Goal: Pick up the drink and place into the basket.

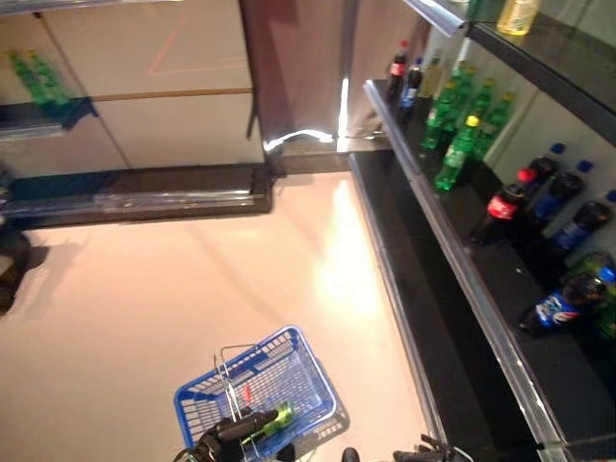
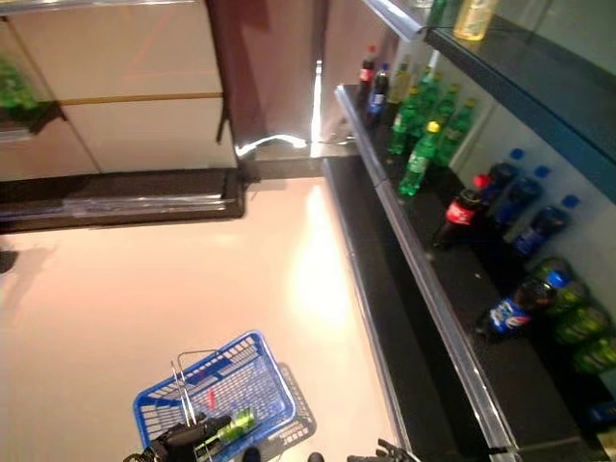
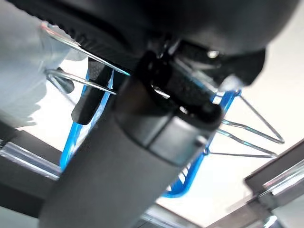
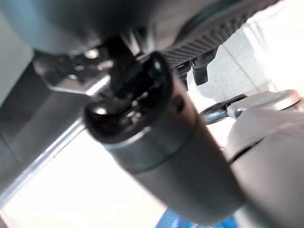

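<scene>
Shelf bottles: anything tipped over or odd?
No. The dark blue-label bottles on the lower shelf stand upright like their neighbours. A green bottle lies in the basket.

Both eye views look steeply down from head height, sharing the blue basket (image 1: 260,390) on the floor and the drink shelf (image 1: 452,241) along the robot's right; each wrist view looks along its own arm from very close; the left wrist view catches the basket too

left hand (image 1: 234,428): dark, glossy black casing | left forearm (image 3: 118,175): smooth silver-grey cylinder, black wrist collar with bright screw heads | right forearm (image 4: 185,156): same grey tube, glossy black cap, metal bracket
</scene>
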### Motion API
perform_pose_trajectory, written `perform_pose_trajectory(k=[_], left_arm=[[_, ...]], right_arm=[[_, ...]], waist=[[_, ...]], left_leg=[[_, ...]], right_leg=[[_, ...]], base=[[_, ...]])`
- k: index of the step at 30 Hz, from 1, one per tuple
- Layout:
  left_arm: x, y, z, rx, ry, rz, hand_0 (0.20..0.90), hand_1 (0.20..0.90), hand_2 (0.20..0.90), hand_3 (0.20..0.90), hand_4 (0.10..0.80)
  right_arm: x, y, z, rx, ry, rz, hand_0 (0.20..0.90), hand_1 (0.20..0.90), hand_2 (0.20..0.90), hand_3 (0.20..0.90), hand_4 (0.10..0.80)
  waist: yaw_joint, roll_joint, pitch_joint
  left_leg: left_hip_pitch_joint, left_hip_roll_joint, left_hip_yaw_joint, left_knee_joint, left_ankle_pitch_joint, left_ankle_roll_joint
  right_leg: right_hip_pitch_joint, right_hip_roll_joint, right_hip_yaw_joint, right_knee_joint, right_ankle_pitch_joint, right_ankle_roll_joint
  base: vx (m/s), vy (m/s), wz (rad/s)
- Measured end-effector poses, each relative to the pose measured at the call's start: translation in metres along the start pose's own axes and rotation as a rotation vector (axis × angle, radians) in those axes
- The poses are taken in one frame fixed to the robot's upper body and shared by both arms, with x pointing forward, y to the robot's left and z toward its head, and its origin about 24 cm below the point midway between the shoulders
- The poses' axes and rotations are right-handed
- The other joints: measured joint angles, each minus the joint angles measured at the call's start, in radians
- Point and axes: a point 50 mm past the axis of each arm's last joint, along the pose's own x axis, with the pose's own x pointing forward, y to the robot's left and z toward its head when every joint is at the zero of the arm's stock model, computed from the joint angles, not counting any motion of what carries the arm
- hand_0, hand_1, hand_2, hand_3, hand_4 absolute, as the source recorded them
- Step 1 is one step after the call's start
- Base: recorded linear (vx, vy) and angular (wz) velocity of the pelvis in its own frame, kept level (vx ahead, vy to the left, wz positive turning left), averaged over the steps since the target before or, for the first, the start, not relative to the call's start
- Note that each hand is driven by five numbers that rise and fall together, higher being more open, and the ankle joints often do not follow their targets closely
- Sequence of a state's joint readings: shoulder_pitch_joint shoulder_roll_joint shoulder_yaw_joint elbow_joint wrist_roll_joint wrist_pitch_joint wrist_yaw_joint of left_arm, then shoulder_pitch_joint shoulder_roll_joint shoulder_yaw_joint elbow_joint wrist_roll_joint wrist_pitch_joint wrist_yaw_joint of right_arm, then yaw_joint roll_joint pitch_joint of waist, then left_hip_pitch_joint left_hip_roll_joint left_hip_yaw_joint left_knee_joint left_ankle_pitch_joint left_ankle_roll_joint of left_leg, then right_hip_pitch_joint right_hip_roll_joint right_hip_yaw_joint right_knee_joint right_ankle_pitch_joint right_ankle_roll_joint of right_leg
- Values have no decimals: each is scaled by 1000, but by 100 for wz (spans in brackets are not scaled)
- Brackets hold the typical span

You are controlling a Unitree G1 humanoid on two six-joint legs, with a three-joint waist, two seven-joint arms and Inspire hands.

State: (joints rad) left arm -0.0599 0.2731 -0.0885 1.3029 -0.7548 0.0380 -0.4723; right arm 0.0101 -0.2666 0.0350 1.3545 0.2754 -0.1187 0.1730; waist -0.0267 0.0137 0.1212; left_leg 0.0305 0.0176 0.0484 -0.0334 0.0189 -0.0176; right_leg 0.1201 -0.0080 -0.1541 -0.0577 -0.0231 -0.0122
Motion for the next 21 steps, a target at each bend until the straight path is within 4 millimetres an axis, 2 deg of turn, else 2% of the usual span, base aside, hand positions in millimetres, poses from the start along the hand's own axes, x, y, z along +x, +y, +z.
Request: perform_pose_trajectory(k=[3,5,7,9,11,12,14,16,19,21], left_arm=[[2,-4,-2,-5,-5,-17,300,300,300,200,100],[3,-6,-1,-10,-16,-21,300,300,300,200,100],[5,-8,12,-2,-50,-25,300,300,300,200,100],[6,-10,18,-13,-76,-31,300,300,300,200,100],[5,-9,16,-20,-73,-28,300,300,300,200,100],[3,-6,11,-23,-63,-20,300,300,300,200,100],[0,0,8,-25,-60,-10,300,300,300,200,100],[0,0,8,-26,-56,-8,300,300,300,200,100],[-2,3,8,-25,-46,-1,300,300,300,200,100],[-2,4,7,-26,-37,5,300,300,300,200,100]], right_arm=[[-2,-7,0,-5,-1,-17,900,900,900,900,800],[-1,-6,3,-6,-8,-13,900,900,900,900,800],[1,-2,11,-10,-28,-2,900,900,900,900,800],[2,-4,16,-14,-37,-8,900,900,900,900,800],[1,-8,15,-16,-36,-17,900,900,900,900,800],[0,-8,14,-14,-34,-18,900,900,900,900,800],[1,-3,12,-14,-33,-7,900,900,900,900,800],[2,0,13,-26,-33,2,900,900,900,900,800],[2,2,13,-19,-32,4,900,900,900,900,800],[2,1,13,-18,-32,3,900,900,900,900,800]], waist=[[-6,15,-8],[1,8,-3],[4,-23,25],[20,-21,35],[23,-14,33],[28,-20,28],[29,-45,27],[30,-50,25],[28,-44,27],[25,-44,27]], left_leg=[[-20,13,52,6,9,-6],[-37,5,70,34,15,-2],[-95,-2,143,122,-11,-35],[-105,23,186,76,-2,-37],[-96,33,192,34,50,-21],[-58,12,193,7,67,20],[-19,-21,194,-37,71,45],[-11,-30,189,-52,67,61],[18,-22,182,-52,47,80],[38,-21,181,-52,30,91]], right_leg=[[7,-12,-41,-6,-8,7],[16,-22,-49,-22,-7,13],[31,-49,-59,-28,-9,14],[44,-49,-60,-28,-24,18],[62,-48,-62,-28,-36,35],[73,-61,-59,-28,-47,52],[89,-82,-58,-22,-55,77],[66,-95,-59,38,-62,89],[10,-103,-58,209,-84,106],[-51,-115,-31,362,-97,125]], base=[[214,98,40],[290,105,32],[303,136,44],[334,167,10],[345,156,1],[341,141,0],[298,157,1],[285,212,6],[230,191,7],[179,192,1]])
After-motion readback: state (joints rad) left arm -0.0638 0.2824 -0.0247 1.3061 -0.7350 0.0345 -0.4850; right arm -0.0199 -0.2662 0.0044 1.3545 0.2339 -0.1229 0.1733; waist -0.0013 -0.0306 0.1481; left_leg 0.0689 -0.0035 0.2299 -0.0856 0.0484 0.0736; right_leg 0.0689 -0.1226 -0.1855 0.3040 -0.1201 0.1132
